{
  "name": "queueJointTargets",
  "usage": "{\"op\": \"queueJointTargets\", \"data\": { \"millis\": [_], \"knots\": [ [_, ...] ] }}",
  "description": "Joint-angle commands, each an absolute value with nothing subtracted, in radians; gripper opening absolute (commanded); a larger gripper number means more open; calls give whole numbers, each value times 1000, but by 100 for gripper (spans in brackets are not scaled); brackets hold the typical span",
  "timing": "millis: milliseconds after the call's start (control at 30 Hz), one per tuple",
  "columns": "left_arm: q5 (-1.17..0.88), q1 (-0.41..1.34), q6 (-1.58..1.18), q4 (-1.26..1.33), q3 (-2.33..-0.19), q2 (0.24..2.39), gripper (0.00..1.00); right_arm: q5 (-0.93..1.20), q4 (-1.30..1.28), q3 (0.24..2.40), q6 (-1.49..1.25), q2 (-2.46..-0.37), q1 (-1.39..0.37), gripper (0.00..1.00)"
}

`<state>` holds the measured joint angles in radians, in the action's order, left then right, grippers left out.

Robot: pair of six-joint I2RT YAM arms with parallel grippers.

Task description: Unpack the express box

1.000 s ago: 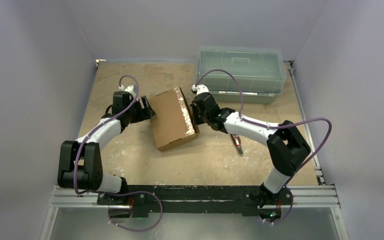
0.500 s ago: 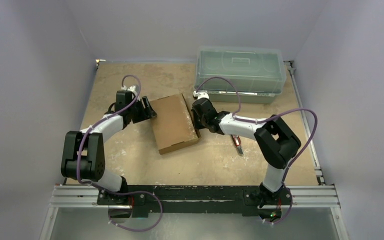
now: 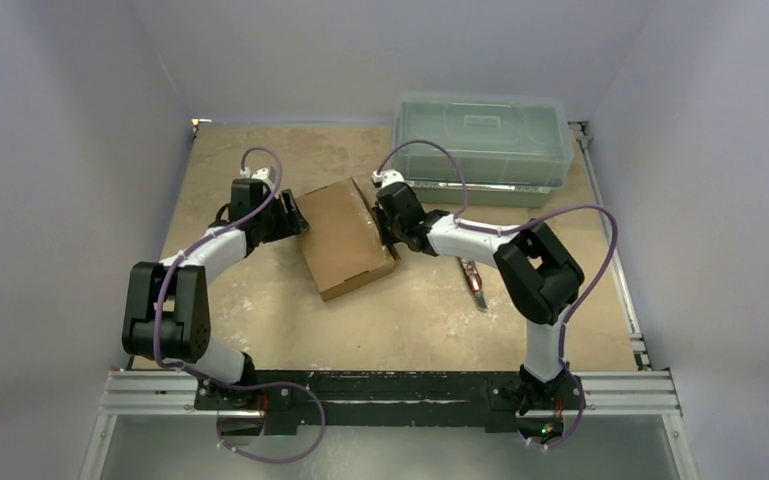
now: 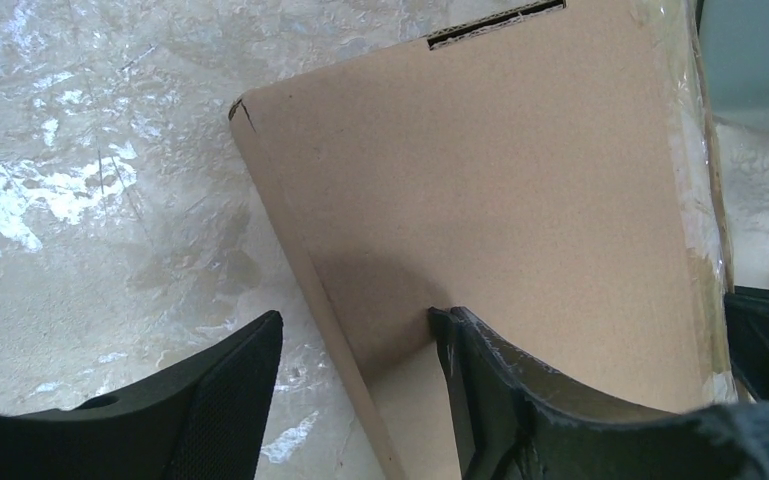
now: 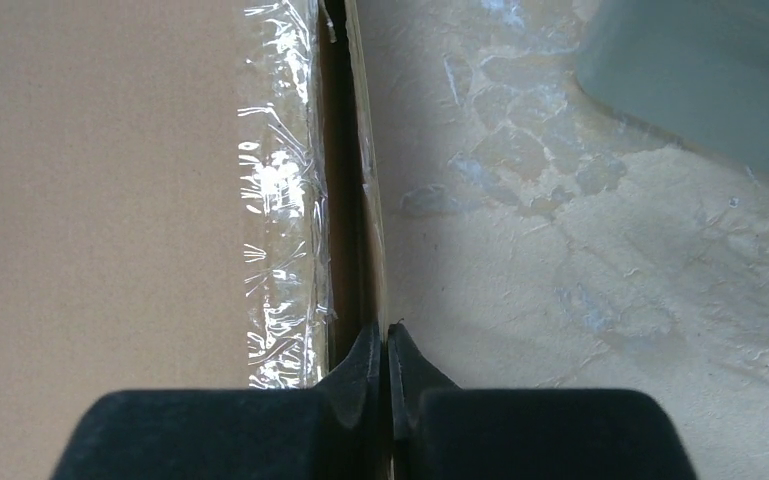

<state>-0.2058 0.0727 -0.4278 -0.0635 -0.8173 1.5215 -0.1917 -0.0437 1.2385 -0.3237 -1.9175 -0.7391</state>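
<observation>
The express box is a flat brown cardboard mailer lying closed mid-table, with clear tape along its right edge. My left gripper is at the box's left edge. In the left wrist view it stands open astride that edge. One finger rests on the box top, and the other finger hangs over bare table, clear of the side wall. My right gripper is at the box's right edge. In the right wrist view it is shut on the thin cardboard side flap.
A translucent grey-green lidded bin stands at the back right, close behind the right gripper, and shows as the bin in the right wrist view. A red-handled tool lies on the table under the right forearm. Walls enclose the table on both sides.
The right gripper has moved lower at the box's right edge. The box has settled flatter and shifted slightly left. The left jaws have narrowed around the left edge.
</observation>
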Motion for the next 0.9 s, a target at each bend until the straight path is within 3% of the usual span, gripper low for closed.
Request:
{"op": "queueJointTargets", "data": {
  "millis": [0, 467, 667, 867],
  "knots": [
    [-262, 83, -402, -120, -813, 1500, 60, -281, -37, 1294, -267, -1857, -751, 0],
    [-425, 83, -582, -180, -906, 1267, 64, -790, -448, 1536, 75, -1643, -844, 0],
    [-529, 115, -777, 99, -760, 1299, 62, -1104, -500, 1526, 156, -1635, -1000, 0],
    [-481, 236, -876, 245, -699, 1381, 61, -1162, -732, 1624, -37, -1685, -1104, 0]
  ]
}}
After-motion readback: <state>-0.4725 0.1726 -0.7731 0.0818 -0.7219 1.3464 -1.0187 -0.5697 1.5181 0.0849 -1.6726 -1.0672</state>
